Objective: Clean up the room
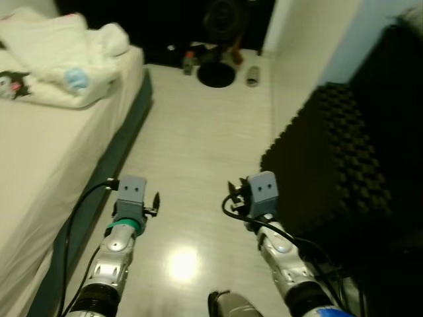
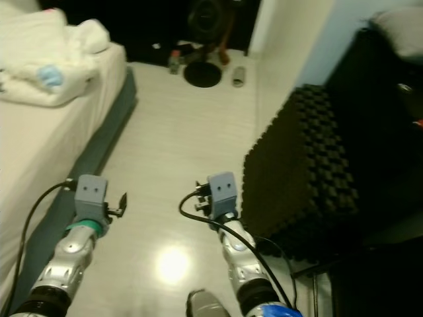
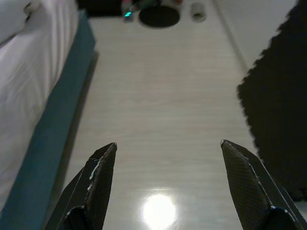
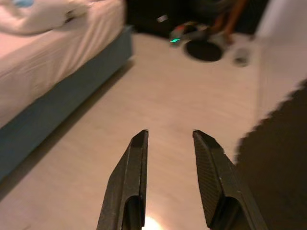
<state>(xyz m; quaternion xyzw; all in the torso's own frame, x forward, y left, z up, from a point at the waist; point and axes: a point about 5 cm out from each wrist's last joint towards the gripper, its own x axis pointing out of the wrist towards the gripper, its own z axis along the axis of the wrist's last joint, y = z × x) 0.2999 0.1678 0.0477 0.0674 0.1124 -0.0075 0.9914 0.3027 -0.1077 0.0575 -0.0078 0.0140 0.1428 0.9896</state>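
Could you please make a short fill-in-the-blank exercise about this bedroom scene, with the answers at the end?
1. The bed stands on the robot's ____ side.
2. The stack of dark foam mats leans on the robot's ____ side.
3. The fingers of the left gripper are spread ____ than those of the right gripper.
4. The round black fan base rests on the ____ at the far end of the room.

Answers: left; right; wider; floor

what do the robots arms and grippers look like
Both arms are silver metal with black joints. Each wrist carries a blue-grey camera box with black cables looping off it. The left arm has a teal-green band below its box; the right arm shows blue trim near the bottom. The left gripper and right gripper each have two long, tapered black fingers.
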